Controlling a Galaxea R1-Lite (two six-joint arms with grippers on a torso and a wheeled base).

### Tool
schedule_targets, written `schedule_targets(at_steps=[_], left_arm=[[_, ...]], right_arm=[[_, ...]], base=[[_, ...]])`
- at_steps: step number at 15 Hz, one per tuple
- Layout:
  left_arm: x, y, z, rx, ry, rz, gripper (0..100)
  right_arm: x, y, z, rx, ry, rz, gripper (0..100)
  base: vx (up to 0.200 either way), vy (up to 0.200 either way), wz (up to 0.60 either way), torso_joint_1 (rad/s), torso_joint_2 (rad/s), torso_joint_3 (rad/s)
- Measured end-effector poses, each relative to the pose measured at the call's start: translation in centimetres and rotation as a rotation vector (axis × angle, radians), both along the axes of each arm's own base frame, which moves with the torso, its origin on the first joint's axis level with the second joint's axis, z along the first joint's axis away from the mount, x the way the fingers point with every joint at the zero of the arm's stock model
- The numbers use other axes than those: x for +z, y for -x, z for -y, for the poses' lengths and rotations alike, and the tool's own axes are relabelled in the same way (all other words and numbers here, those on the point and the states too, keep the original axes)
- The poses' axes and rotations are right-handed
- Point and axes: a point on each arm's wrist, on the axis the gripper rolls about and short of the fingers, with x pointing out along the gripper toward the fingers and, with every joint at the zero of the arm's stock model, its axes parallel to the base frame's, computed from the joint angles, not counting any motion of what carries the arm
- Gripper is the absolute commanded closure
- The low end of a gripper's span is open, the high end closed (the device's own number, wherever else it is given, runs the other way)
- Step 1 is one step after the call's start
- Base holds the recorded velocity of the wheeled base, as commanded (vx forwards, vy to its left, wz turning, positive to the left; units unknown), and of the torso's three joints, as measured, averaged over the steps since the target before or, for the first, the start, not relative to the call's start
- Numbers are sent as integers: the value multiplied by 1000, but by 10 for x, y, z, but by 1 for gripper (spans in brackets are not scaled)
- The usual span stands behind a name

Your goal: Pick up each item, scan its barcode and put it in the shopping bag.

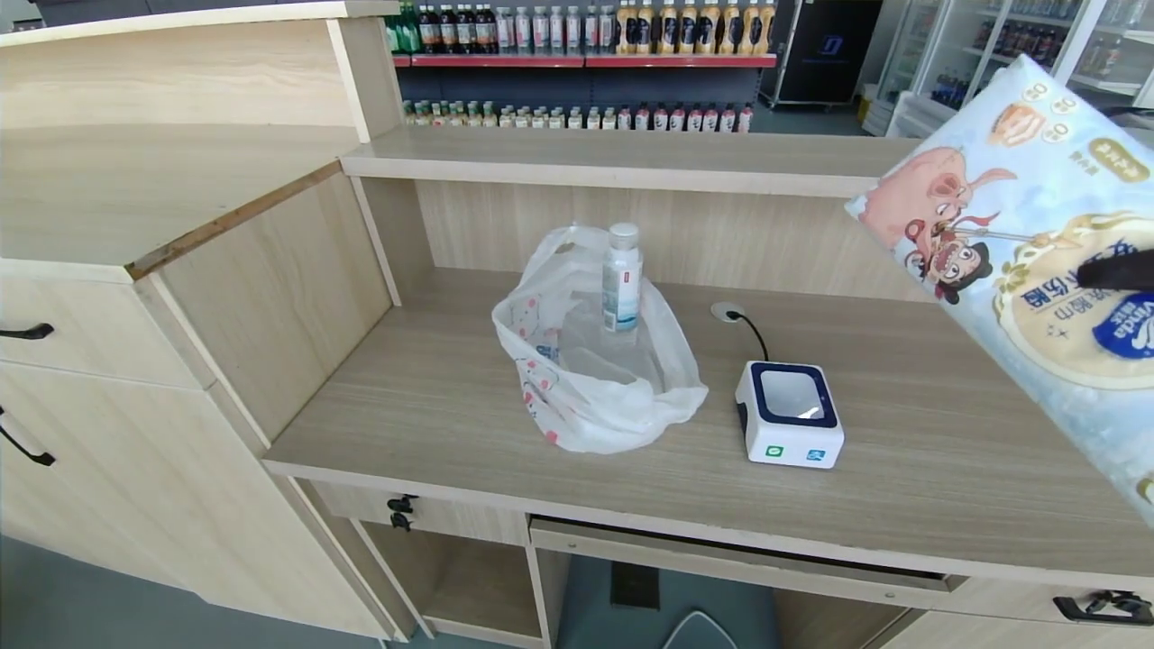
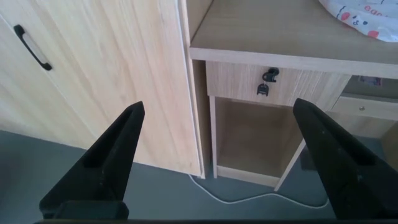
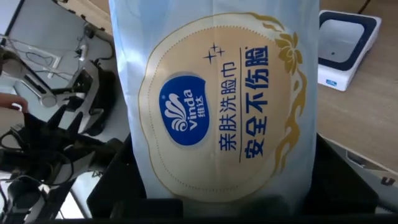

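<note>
Blue-white pack (image 1: 1028, 225) held high in right hand (image 3: 229, 190)

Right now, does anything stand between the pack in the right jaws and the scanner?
Nothing visible does. The pack is held up at the right, and only bare counter lies between it and the scanner.

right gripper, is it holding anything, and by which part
The right gripper holds the towel pack, clamped across its width, seemingly near the end closest to the wrist. The left gripper is open and holds nothing.
</note>
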Motion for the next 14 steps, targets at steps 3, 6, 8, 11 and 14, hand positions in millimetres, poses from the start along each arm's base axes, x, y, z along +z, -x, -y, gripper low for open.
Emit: schedule_targets(at_steps=[3,6,8,11,14], left_arm=[[0,0,0,0,0,0,0],[0,0,0,0,0,0,0],[0,0,0,0,0,0,0],[0,0,0,0,0,0,0],[0,0,0,0,0,0,0]], right_arm=[[-21,-14,26,-32,-29,-98,100],[-35,-30,48,-14,-128,-154,100],[-44,-42,59,-4,-160,-174,100],[-58,-58,71,17,-175,-199,100],[-79,-70,83,61,-214,-255,100]], base=[[0,0,0,0,0,0],[0,0,0,0,0,0],[0,0,0,0,0,0],[0,0,0,0,0,0],[0,0,0,0,0,0]])
